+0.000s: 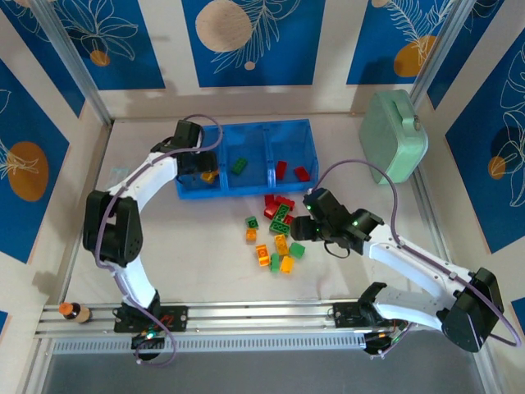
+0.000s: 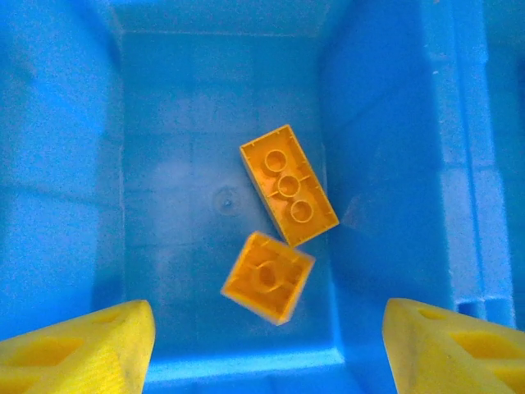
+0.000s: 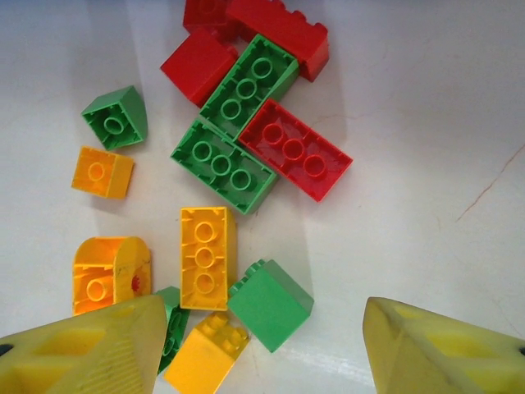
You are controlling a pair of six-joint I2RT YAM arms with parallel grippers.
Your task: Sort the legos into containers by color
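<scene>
The blue tray (image 1: 246, 190) has three compartments side by side. My left gripper (image 1: 203, 169) (image 2: 271, 353) hangs open over the left compartment, with nothing between its fingers. Below it lie a long orange brick (image 2: 289, 185) and a small square orange brick (image 2: 267, 277), which is blurred. A green brick (image 1: 239, 166) lies in the middle compartment and two red bricks (image 1: 281, 170) in the right one. The loose legos (image 1: 275, 234) lie on the table in front of the tray. My right gripper (image 1: 299, 225) (image 3: 262, 345) is open high above the pile's right edge.
A mint-green rounded case (image 1: 394, 135) stands at the back right. A small orange-capped item (image 1: 74, 310) sits by the metal rail (image 1: 262, 316) at the near edge. Bare white table lies right of the pile.
</scene>
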